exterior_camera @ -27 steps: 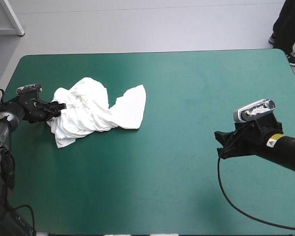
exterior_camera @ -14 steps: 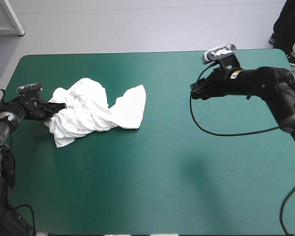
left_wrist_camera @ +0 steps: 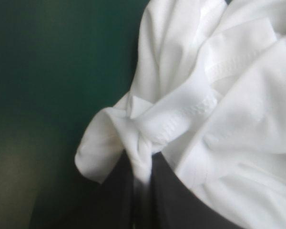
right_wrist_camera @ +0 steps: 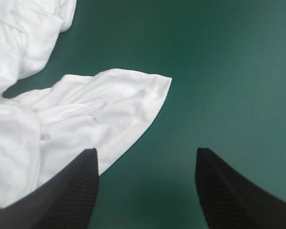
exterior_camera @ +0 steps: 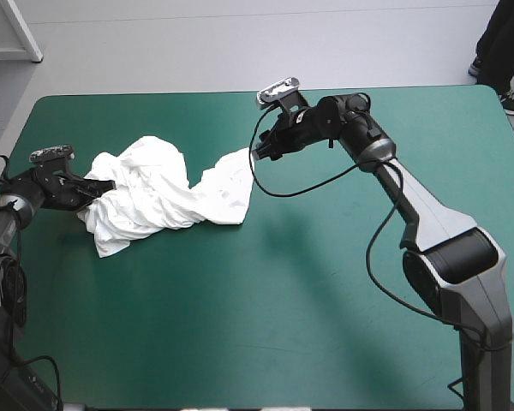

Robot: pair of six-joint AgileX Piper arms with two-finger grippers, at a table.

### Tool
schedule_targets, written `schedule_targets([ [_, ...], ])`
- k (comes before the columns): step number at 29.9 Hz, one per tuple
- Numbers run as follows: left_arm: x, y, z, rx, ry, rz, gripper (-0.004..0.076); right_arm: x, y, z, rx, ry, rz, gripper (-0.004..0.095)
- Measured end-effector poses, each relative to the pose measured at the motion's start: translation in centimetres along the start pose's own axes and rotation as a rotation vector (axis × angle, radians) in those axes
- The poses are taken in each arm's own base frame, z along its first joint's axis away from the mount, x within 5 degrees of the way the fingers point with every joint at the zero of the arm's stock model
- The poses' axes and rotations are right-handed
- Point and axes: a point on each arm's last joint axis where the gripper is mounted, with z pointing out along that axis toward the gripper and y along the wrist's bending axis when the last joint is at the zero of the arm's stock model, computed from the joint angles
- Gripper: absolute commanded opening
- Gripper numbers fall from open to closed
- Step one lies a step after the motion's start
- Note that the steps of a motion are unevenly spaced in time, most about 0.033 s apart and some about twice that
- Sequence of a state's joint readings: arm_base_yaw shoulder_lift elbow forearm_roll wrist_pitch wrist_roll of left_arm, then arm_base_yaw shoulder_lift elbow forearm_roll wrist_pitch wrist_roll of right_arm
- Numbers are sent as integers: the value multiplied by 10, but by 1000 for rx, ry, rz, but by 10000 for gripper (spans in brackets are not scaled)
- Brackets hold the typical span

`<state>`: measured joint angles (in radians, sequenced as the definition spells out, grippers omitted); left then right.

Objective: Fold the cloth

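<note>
Left claw (exterior_camera: 97, 185) is pinched all but shut on a bunched fold of the white T-shirt (exterior_camera: 154, 199), at the heap's left edge. The right claw (exterior_camera: 255, 154) stands wide open with nothing in it, its arm stretched across from the right side.

The teal-green counter (exterior_camera: 291, 300) carries the T-shirt on its left half, well clear of the near and far edges. The garment is a crumpled heap, thickly creased near the left claw. A flatter flap runs out to the right and ends in a point, and the right claw hangs at that point.

In the left wrist view, the T-shirt (left_wrist_camera: 219, 95) fills the space ahead of the left claw (left_wrist_camera: 140, 164). A twisted roll of stitched hem is caught between the black fingers, with bare counter (left_wrist_camera: 47, 71) to one side.

In the right wrist view, the T-shirt (right_wrist_camera: 52, 124) lies ahead of the right claw (right_wrist_camera: 145, 152) and off to one side. Its hemmed corner (right_wrist_camera: 155, 86) points into the gap. One finger overlaps the cloth and the other is over bare counter (right_wrist_camera: 229, 71). Neither finger touches anything.
</note>
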<state>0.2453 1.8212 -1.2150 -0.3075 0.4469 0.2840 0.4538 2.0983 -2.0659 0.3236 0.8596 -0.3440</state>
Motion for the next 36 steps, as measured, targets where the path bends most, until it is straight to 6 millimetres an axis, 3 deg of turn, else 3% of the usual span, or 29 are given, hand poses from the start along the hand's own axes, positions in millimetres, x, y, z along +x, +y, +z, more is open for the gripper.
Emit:
schedule_targets([
  [7, 2, -1, 0, 8, 25, 3, 19, 12, -2, 60, -22, 46, 3, 563],
  [10, 3, -1, 0, 10, 32, 3, 19, 14, -1, 76, -21, 36, -1, 563],
  [26, 3, -1, 0, 14, 41, 14, 19, 33, 25, 125, -42, 68, -43, 556],
  [28, 3, -1, 0, 14, 43, 15, 19, 34, 24, 125, -28, 72, -40, 497],
  [30, 3, -1, 0, 14, 43, 18, 19, 34, 23, 126, -15, 73, -34, 376],
  [34, 3, -1, 0, 14, 43, 18, 19, 34, 21, 127, 8, 72, -38, 20],
  [36, 3, -1, 0, 14, 43, 18, 19, 34, 20, 127, 14, 68, -39, -13],
])
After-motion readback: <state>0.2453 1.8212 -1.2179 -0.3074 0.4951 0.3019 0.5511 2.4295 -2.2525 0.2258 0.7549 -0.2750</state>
